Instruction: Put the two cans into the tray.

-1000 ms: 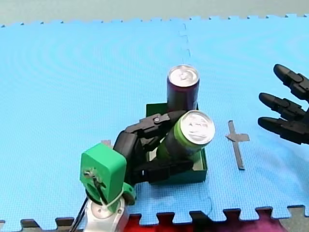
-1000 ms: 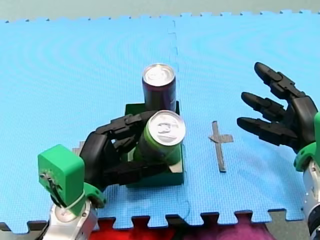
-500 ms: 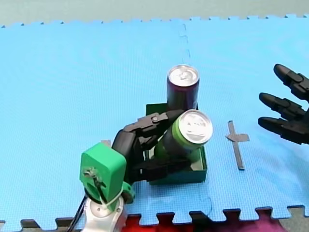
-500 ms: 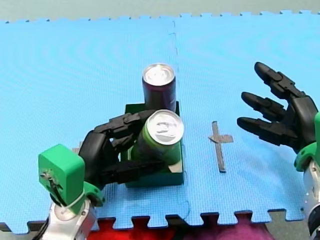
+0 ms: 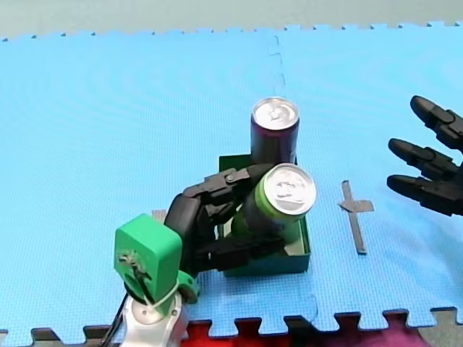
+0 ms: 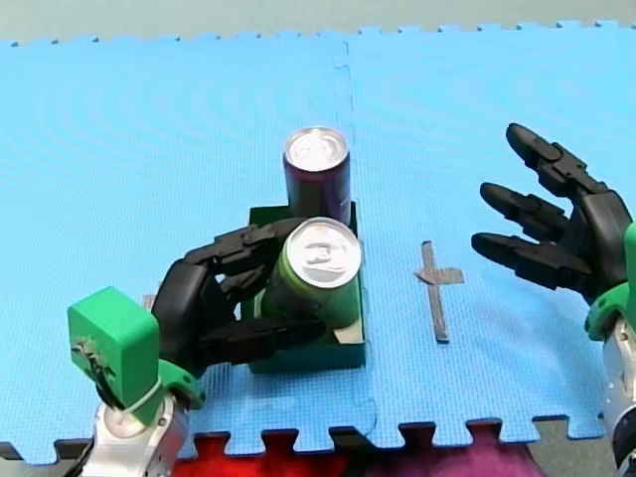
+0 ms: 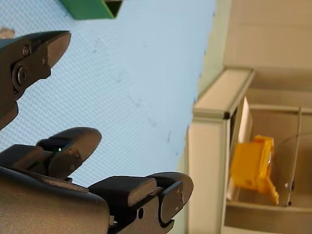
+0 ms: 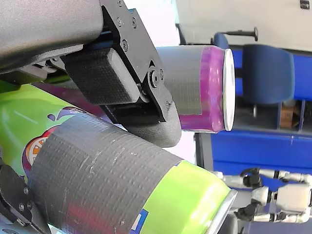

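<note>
Black-fingered, my left hand (image 5: 202,217) is closed around the tilted green aluminium can (image 5: 278,204), whose lower end sits inside the small dark green square tray (image 5: 289,264). A tall purple aluminium can (image 5: 274,137) stands upright at the tray's far edge. My right hand (image 6: 584,243) holds nothing, uncurled, well to the right.

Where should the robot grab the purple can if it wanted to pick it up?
Probably around its round side, up high, coming from the right. The purple can stands upright at the far end of the tray, with its upper part clear. The left hand holds the tilted green can right in front of it, blocking the near side. The open right hand is off to the right.
</note>
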### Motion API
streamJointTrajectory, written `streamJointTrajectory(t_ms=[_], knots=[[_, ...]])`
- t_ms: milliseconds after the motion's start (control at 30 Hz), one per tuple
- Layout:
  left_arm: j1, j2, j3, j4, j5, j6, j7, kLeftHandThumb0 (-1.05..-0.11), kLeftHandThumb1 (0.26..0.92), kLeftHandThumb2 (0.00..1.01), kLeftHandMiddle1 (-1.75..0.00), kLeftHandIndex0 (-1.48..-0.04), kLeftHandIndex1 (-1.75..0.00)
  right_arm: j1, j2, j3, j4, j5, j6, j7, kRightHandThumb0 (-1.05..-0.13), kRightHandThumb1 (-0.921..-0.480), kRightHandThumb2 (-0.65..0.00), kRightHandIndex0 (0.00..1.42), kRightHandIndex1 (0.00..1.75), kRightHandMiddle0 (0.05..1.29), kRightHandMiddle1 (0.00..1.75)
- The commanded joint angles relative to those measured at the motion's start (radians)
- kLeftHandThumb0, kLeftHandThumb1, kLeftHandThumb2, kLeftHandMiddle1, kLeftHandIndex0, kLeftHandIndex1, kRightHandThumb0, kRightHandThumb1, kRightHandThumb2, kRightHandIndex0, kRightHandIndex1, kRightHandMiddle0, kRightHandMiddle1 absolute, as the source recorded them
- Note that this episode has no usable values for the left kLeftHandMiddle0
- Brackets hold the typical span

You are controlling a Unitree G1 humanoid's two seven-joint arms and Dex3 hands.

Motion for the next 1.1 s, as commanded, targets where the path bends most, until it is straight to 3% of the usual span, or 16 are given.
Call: streamJointTrajectory(t_ms=[0, 267, 667, 1067], knots=[[0.010, 0.005, 0.004, 0.022, -0.004, 0.016, -0.003, -0.364, 0.746, 0.00, 0.00, -1.28, 0.00, -0.004, -0.005, -0.001, -0.002, 0.001, -0.001, 0.000, -0.642, -0.700, 0.000, 0.55, 0.00, 0.39, 0.00], [0.001, 0.004, 0.013, 0.039, -0.014, 0.003, -0.025, -0.364, 0.744, 0.00, 0.00, -1.28, 0.00, -0.004, -0.005, 0.000, -0.003, 0.000, -0.004, 0.000, -0.642, -0.700, 0.000, 0.55, 0.00, 0.39, 0.00], [0.043, 0.002, 0.003, -0.111, -0.024, 0.047, -0.022, -0.367, 0.745, 0.00, 0.00, -1.28, 0.00, -0.004, -0.002, 0.004, -0.003, -0.002, -0.009, 0.000, -0.638, -0.703, -0.001, 0.54, 0.00, 0.39, 0.00], [0.053, 0.003, -0.004, -0.113, -0.023, 0.072, -0.022, -0.365, 0.745, 0.00, 0.00, -1.28, 0.00, -0.001, -0.003, 0.006, -0.005, -0.001, -0.013, -0.001, -0.641, -0.705, -0.001, 0.54, 0.00, 0.39, 0.00]])
